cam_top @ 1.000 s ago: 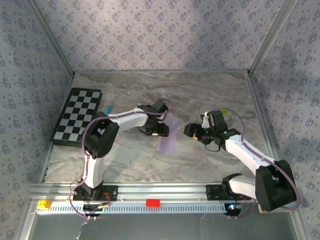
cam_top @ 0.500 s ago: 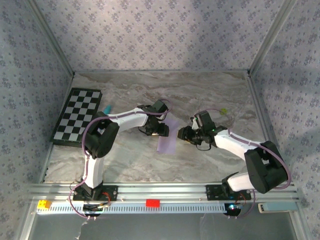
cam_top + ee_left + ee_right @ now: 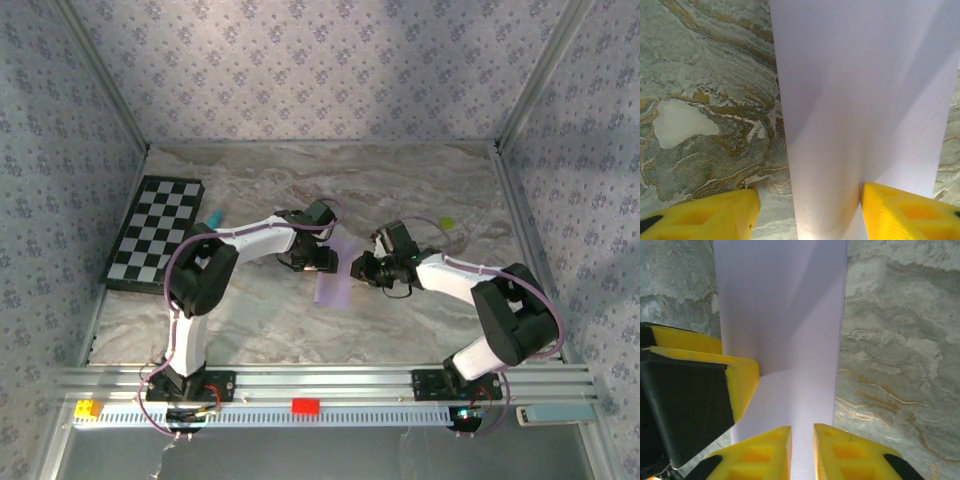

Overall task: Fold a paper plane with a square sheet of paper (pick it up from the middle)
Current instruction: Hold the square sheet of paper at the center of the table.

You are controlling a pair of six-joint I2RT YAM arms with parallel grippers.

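The square sheet of paper (image 3: 334,280) lies on the marble table as a narrow pale lilac folded strip, seen also in the left wrist view (image 3: 860,100) and the right wrist view (image 3: 785,315). My left gripper (image 3: 318,260) stands open at the strip's left edge (image 3: 807,220), one yellow finger (image 3: 700,215) on bare table, the other (image 3: 910,212) on the paper. My right gripper (image 3: 362,268) is down on the strip's right side (image 3: 802,455). Its two fingertips (image 3: 760,455) are a narrow slit apart with paper in the slit. The left arm's finger (image 3: 737,382) shows beside it.
A black-and-white checkerboard (image 3: 155,232) lies at the far left with a teal pen (image 3: 213,217) by its right edge. A small yellow-green object (image 3: 447,222) sits behind the right arm. A red block (image 3: 306,405) and a yellow block (image 3: 88,408) rest on the front rail.
My right gripper has swung left from beside the paper onto its right side, and its jaws have closed from wide to a narrow slit. The left arm has not moved.
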